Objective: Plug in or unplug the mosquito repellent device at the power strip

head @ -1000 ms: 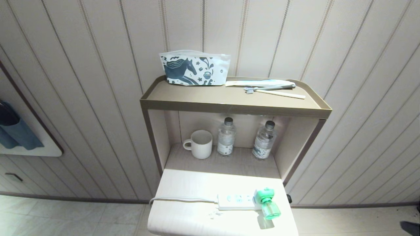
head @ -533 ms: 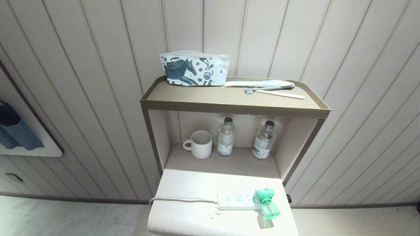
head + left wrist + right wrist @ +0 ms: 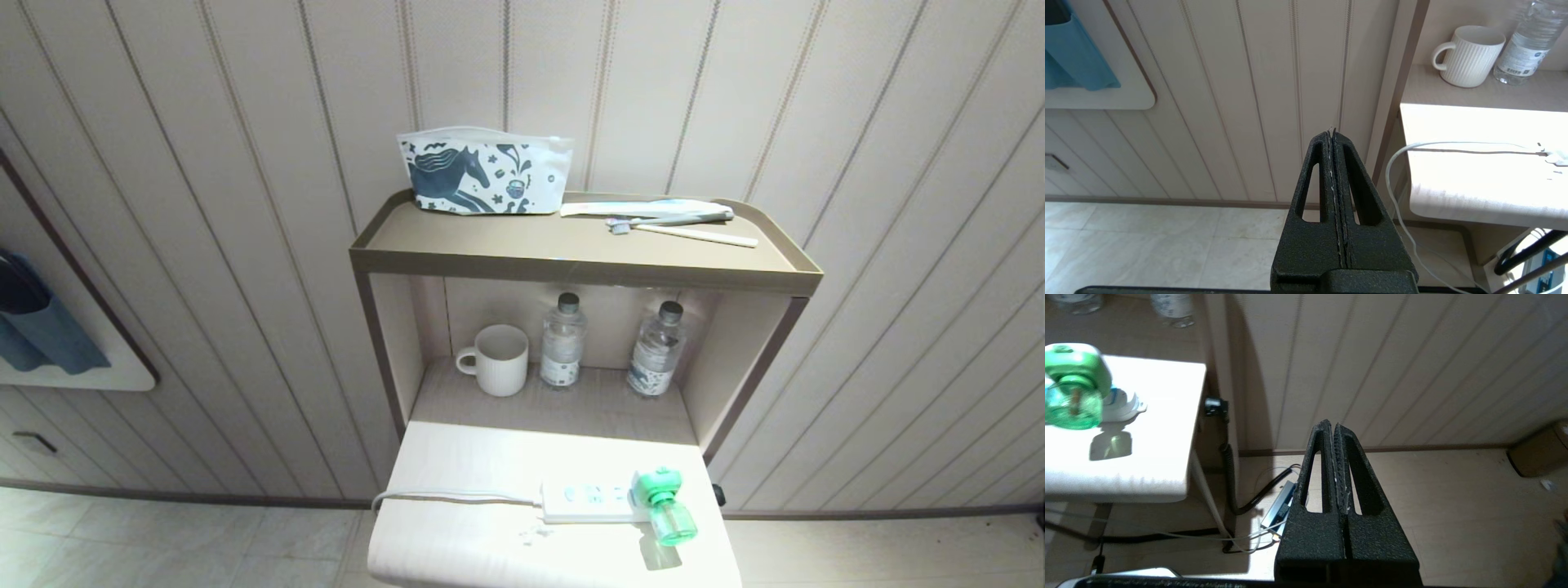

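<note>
mosquito repellent device (image 3: 663,504) green head, translucent bottle | probably seated in flat white power strip (image 3: 586,501) | pale surface (image 3: 457,539) | left gripper (image 3: 1333,132), right gripper (image 3: 1332,428) fingers together

the worktop (image 3: 457,531) is cut off by the head view's lower edge. glare washes out the power strip (image 3: 584,501), so its sockets cannot be counted, and the mosquito repellent device (image 3: 663,505) hides its right end. small white specks (image 3: 532,535) beside the strip are too small to tell.
</note>
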Controlling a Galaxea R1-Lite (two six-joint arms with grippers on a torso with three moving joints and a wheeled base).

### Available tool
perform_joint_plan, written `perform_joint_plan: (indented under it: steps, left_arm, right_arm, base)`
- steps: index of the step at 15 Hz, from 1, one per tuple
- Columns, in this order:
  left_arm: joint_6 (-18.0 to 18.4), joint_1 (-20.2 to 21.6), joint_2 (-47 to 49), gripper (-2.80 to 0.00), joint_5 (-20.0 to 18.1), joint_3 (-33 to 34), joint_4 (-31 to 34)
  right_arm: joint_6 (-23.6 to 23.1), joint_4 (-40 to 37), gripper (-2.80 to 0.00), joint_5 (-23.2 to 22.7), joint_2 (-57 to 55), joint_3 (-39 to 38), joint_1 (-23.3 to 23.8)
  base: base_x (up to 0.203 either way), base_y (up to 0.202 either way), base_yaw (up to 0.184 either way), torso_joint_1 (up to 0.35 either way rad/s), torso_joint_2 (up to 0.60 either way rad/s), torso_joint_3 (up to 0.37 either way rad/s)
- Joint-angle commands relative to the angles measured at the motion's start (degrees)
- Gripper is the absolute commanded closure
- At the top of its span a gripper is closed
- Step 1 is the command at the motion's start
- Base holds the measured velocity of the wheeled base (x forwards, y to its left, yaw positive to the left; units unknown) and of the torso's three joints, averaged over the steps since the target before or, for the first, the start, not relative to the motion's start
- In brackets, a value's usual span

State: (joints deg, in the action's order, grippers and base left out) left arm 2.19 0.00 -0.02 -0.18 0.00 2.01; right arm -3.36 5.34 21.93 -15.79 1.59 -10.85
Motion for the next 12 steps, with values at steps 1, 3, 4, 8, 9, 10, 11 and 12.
perform_joint_plan:
  steps: [1, 3, 4, 8, 9, 10, 11, 12]
  left_arm:
    - [0.0, 0.0, 0.02, 0.0, 0.01, 0.0, 0.01]
    - [0.0, 0.0, 0.02, 0.0, 0.01, 0.0, 0.01]
    - [0.0, 0.0, 0.02, 0.0, 0.01, 0.0, 0.01]
    - [0.0, 0.0, 0.02, 0.0, 0.01, 0.0, 0.01]
    - [0.0, 0.0, 0.02, 0.0, 0.01, 0.0, 0.01]
    - [0.0, 0.0, 0.02, 0.0, 0.01, 0.0, 0.01]
    - [0.0, 0.0, 0.02, 0.0, 0.01, 0.0, 0.01]
    - [0.0, 0.0, 0.02, 0.0, 0.01, 0.0, 0.01]
  right_arm:
    - [-0.24, 0.11, 0.0, -0.75, 0.14, -0.27, 0.04]
    - [-2.21, -0.09, 0.0, -9.24, 0.14, -0.19, 0.08]
    - [-2.73, -1.36, 0.0, -18.07, 0.11, 0.14, 0.1]
    - [-2.85, -14.31, 0.0, -27.93, -0.17, 4.45, 1.87]
    - [-2.73, -13.98, 0.0, -26.03, -0.1, 4.29, 3.51]
    - [-2.6, -12.8, 0.0, -22.74, -0.05, 3.9, 4.22]
    - [-2.34, -11.95, 0.0, -21.68, -0.07, 3.56, 5.01]
    - [-2.23, -11.94, 0.0, -21.76, -0.1, 3.53, 7.97]
  base:
    - [0.0, 0.0, 0.0, 0.0, 0.0, 0.0]
    - [0.0, 0.0, 0.0, 0.0, 0.0, 0.0]
    - [0.0, 0.0, 0.0, 0.0, 0.0, 0.0]
    - [0.0, 0.0, 0.0, 0.0, 0.0, 0.0]
    - [0.0, 0.0, 0.0, 0.0, 0.0, 0.0]
    - [0.0, 0.0, 0.0, 0.0, 0.0, 0.0]
    - [0.0, 0.0, 0.0, 0.0, 0.0, 0.0]
    - [0.0, 0.0, 0.0, 0.0, 0.0, 0.0]
